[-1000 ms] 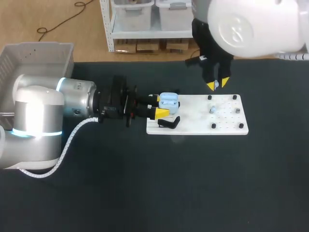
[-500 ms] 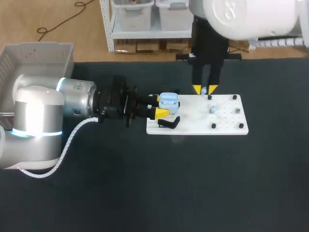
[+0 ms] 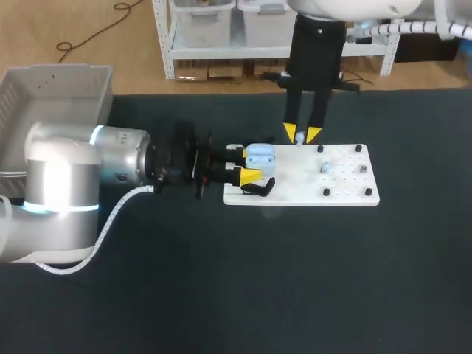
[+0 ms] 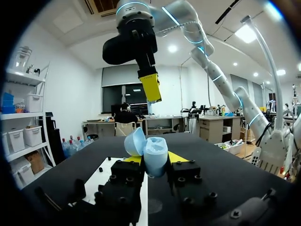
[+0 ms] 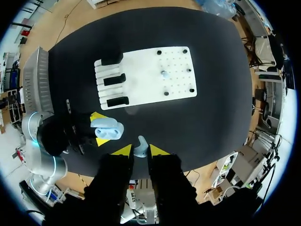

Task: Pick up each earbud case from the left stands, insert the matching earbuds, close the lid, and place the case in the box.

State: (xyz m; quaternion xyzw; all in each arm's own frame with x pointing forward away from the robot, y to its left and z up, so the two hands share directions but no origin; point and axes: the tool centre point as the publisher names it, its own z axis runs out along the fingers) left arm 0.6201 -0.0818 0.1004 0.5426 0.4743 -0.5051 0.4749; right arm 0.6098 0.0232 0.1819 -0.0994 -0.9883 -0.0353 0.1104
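Item: earbud case (image 4: 153, 154), light blue, lid open, gripped from two sides between the yellow fingertips of the left gripper (image 4: 155, 158), fingers set only as wide as the case body. Location: in the head view, at the left end of the white board (image 3: 346, 188), just beside the black stands (image 3: 258, 188), with the left arm lying level across the table from the left. Item: earbud (image 5: 140, 148), pale blue, pinched between the nearly closed yellow tips of the right gripper (image 3: 302, 134). That gripper points straight down and sits near the board's far edge, just beside the case. Item: small pale piece (image 3: 324, 167) on the board's peg area, too small to identify. Item: grey box (image 3: 55, 88), at the table's far left corner, well apart from both grippers.
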